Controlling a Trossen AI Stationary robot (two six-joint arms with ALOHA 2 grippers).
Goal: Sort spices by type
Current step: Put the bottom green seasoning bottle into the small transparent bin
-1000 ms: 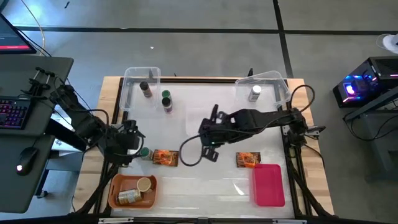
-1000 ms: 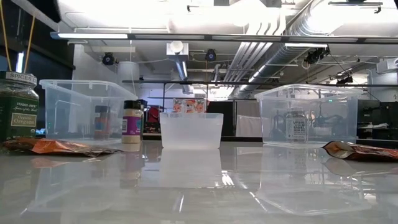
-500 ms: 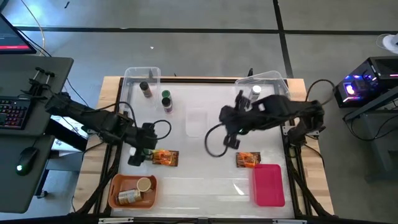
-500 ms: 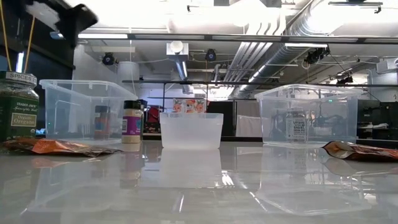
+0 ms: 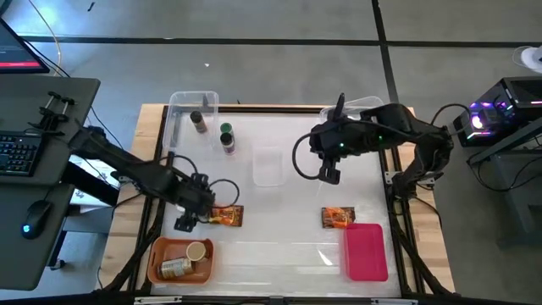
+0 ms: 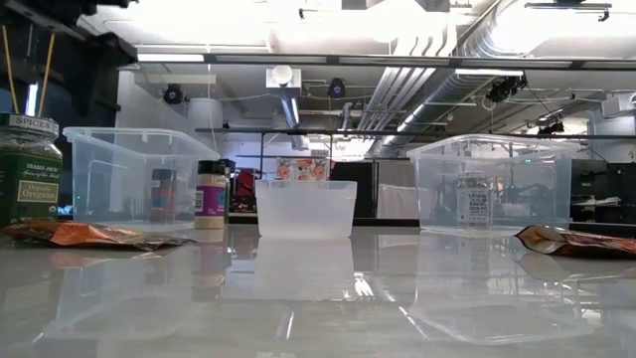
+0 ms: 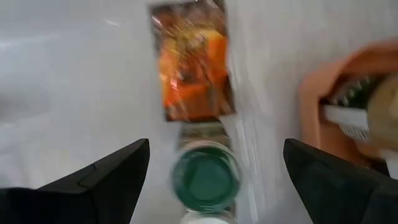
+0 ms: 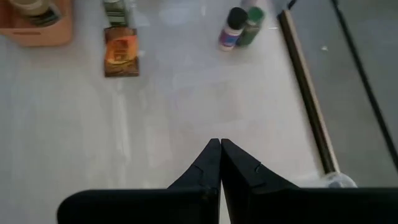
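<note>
seemingly empty, left end effector (image 7: 208,163) wide open

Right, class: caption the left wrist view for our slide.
Open left gripper hovering over a green-lidded spice jar beside an orange foil packet.

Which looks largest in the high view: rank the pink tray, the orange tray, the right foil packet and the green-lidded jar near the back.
1. orange tray
2. pink tray, a little smaller than the orange one
3. right foil packet
4. green-lidded jar

The camera looks down at a slant, so nearness makes the trays look a little larger.
</note>
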